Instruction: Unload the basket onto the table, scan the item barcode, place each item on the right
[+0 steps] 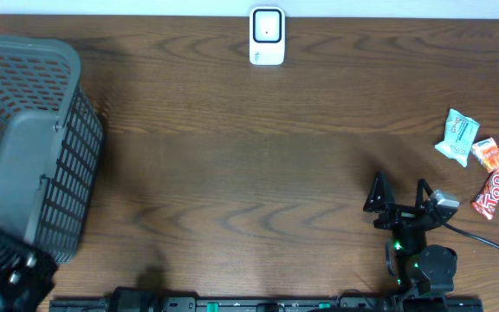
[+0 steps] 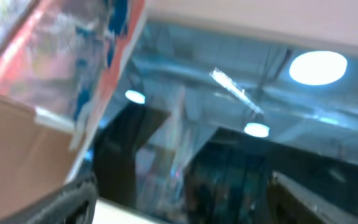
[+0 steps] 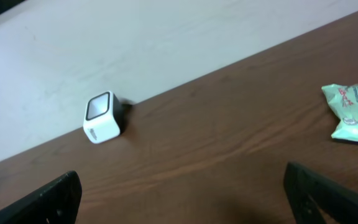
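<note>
right gripper [image 1: 399, 198], jaws spread and empty, is the nearer one to the red snack bar [image 1: 492, 195], which slants just beside it, well right of the scanner [image 1: 267, 36]; left gripper [image 1: 7, 270] is open.

Overhead even, sharp; left wrist blurred, from arm motion.
</note>
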Controlling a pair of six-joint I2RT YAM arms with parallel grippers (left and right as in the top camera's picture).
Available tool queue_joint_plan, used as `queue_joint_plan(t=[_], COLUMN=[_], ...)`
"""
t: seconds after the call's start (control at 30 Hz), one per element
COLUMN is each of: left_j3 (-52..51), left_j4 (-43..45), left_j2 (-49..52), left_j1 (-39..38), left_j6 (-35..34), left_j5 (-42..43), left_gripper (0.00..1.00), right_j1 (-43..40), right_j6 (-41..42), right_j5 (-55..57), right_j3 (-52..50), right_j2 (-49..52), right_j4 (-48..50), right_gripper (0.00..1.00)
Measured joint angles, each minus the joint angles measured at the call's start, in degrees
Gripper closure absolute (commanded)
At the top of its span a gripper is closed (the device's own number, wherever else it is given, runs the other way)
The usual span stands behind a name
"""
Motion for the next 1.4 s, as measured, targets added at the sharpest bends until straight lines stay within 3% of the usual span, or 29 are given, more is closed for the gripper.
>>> queue_joint_plan(t=[0.13,0.43,0.73,1.07,1.4], left_j3=[-5.4,-8.8,-9.0,-15.6,-37.6], left_j4=[4.0,-6.2,-7.5,-10.6,5.0], left_j2=[1.9,16.4,28.3,24.1,12.0], left_j1=[0.0,0.0,0.0,0.0,0.0], left_j6=[-3.6,-7.3,-8.8,-13.6,-18.2], left_j5=[0.0,0.0,0.4,-2.2,-6.0], left_gripper=[0.14,0.14,0.14,0.14,0.14], right_j1=[0.0,0.0,0.0,0.0,0.0], right_j6=[0.0,0.0,0.0,0.0,0.0], right_j5=[0.0,0.0,0.0,0.0,0.0], right_j3=[0.0,0.0,0.0,0.0,0.0], right_j2=[0.0,0.0,0.0,0.0,0.0], right_j4=[0.0,0.0,0.0,0.0,0.0], right_gripper=[0.01,0.01,0.01,0.01,0.01])
